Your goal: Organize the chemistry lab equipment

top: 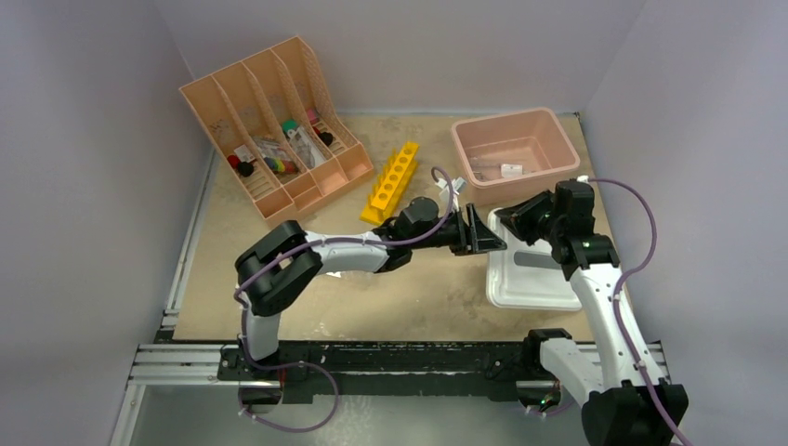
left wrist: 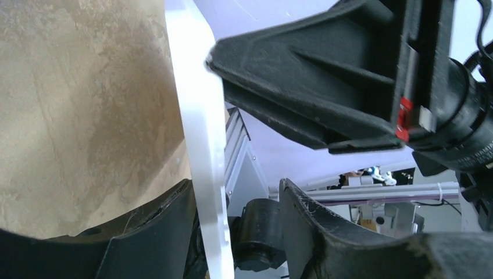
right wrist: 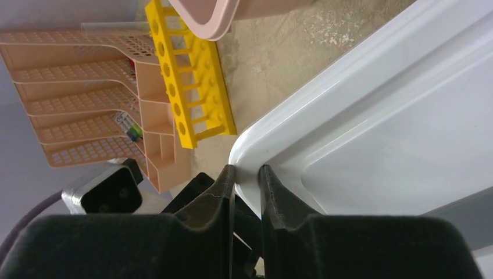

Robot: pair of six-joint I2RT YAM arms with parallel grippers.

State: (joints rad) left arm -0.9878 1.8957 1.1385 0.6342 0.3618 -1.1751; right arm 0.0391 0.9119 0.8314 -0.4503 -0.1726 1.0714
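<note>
A white lid (top: 534,274) is held up over the right of the table, in front of the pink tub (top: 509,149). My right gripper (right wrist: 247,171) is shut on the lid's far left corner (right wrist: 256,148). My left gripper (left wrist: 232,192) reaches in from the left and straddles the lid's edge (left wrist: 200,145). One of its fingers lies against the lid and the other stands apart, so it is open. Small lab items (top: 277,165) sit in the peach organizer (top: 218,102). A few clear and white pieces (top: 506,169) lie in the tub.
A yellow tube rack (top: 390,181) lies between the organizer and the tub, just behind my left arm. The two grippers (top: 497,228) are very close together at the lid's corner. Grey walls close in the table on three sides.
</note>
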